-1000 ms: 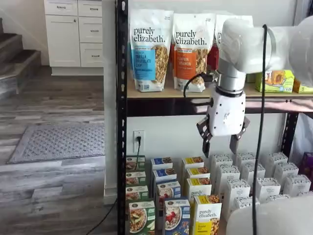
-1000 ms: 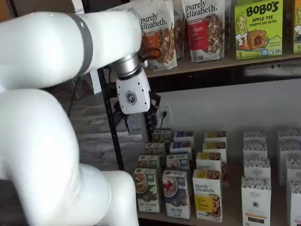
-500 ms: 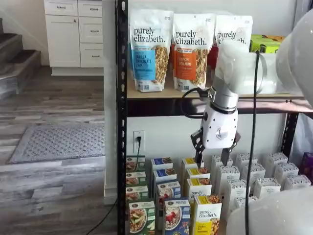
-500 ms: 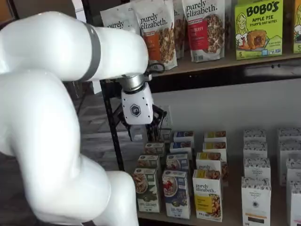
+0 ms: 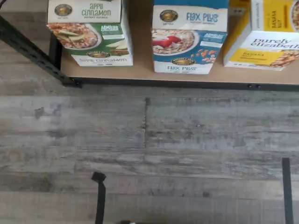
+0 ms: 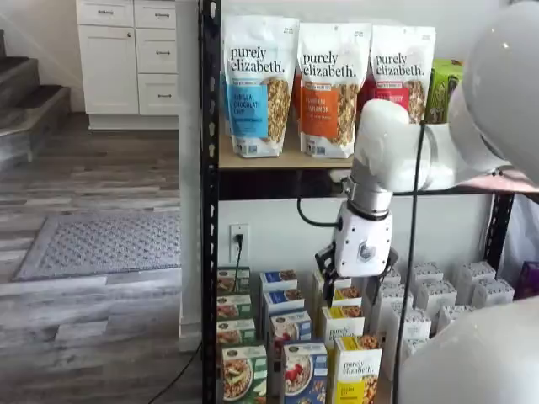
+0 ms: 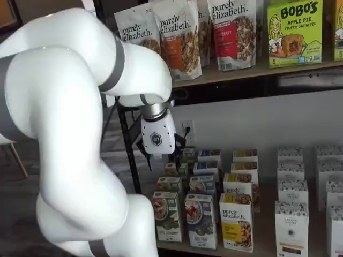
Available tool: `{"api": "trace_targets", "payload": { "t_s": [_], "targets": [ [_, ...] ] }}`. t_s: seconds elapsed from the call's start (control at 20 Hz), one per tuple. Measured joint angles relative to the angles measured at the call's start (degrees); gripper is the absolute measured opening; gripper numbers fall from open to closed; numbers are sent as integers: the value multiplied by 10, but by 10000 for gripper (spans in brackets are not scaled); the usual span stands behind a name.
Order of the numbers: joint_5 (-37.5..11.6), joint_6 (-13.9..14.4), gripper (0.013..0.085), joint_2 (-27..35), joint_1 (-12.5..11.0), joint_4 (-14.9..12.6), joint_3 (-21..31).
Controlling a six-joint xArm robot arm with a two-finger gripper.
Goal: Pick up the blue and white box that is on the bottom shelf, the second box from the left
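hanging empty — gripper open above the floor in front of the shelf

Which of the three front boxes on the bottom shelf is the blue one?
The middle one: the blue and white box with red berries pictured. A green and white box stands on one side of it, a yellow and white box on the other.

The blue and white box runs off the frame's lower edge in a shelf view (small print unreadable); gripper fingers in front of boxes.
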Motion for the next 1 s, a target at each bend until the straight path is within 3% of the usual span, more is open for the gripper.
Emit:
{"api": "trace_targets", "payload": {
  "t_s": [0.25,1.0],
  "targets": [
    [-44,1,850,48,11,14,1],
    [-126,11,850,163,20,6,-20]
  ]
}}
